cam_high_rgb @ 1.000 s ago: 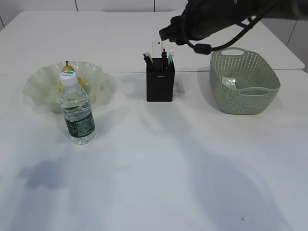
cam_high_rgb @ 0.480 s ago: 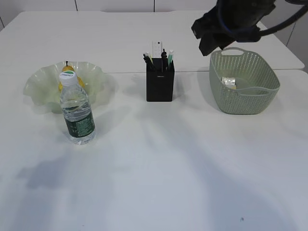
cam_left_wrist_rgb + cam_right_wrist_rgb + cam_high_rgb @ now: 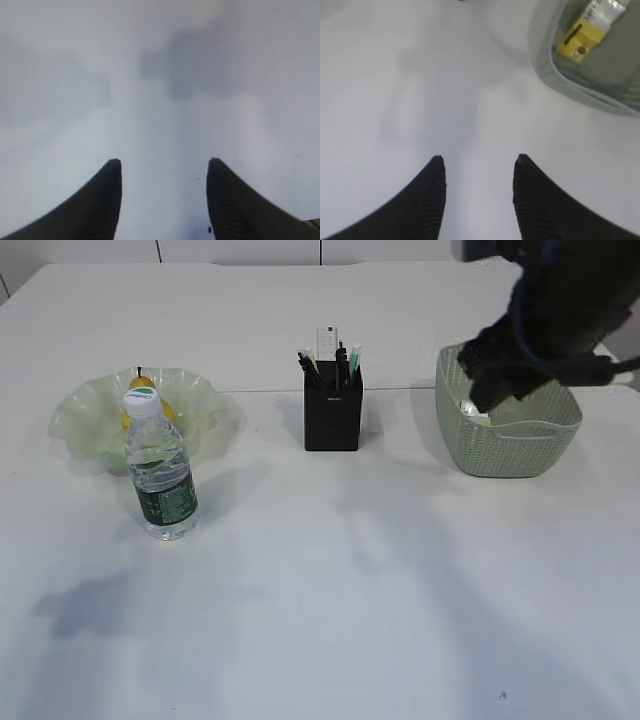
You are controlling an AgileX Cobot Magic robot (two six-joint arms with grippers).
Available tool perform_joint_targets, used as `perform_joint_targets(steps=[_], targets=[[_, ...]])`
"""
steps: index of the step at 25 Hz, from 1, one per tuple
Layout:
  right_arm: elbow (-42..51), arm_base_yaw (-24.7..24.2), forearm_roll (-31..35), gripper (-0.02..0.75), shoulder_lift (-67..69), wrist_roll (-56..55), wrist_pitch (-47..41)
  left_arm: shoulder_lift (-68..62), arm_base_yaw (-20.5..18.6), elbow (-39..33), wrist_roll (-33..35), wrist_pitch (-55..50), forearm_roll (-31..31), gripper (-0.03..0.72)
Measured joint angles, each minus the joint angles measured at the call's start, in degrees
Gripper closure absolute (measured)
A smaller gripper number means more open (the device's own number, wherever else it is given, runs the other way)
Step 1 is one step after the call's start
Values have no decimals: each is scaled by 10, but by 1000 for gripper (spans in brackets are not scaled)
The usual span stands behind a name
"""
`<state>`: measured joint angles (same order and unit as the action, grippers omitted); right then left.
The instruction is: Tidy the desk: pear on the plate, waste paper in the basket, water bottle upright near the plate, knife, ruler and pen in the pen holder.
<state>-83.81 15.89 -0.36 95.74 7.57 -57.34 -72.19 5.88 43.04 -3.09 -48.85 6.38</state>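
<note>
- We read the desk (image 3: pixel 330 580) as tidied: every item sits where the task calls for it, judging from the layout alone.
- The pear (image 3: pixel 142 384) lies in the plate (image 3: pixel 80 420) at 9 o'clock from the pen holder (image 3: pixel 332 420); the bowl wall keeps it from rolling.
- The water bottle (image 3: pixel 160 470) stands upright with cap on, just beside the plate at its 5 o'clock, in front of the pear.
- The pen holder stands at the centre. The ruler (image 3: pixel 326 340) and several dark slim items stick out of its top; we cannot tell knife from pen.
- The basket (image 3: pixel 510 445) stands at 3 o'clock from the pen holder. The waste paper (image 3: pixel 587 27) lies on its floor, white and yellow.
- The right gripper (image 3: pixel 479 165) has its jaws apart with nothing between them, over bare desk at 7 o'clock of the basket rim. In the exterior view its arm covers the basket's rear half.
- The left gripper (image 3: pixel 164 167) also has its jaws apart and empty, over bare desk; it does not appear in the exterior view.
- Obstructions: none between the items. We judge the basket rim the nearest thing the right arm could clip.
</note>
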Motion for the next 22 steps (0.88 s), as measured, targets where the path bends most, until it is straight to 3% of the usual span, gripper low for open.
perform_joint_targets(steps=[11,22], targets=[[178,-167,51,403,-106,-2,86,25,0,0,0,-6,-3,304],[244,-183,56,402,-206,-2,97,112,0,0,-40,-56,-60,304]])
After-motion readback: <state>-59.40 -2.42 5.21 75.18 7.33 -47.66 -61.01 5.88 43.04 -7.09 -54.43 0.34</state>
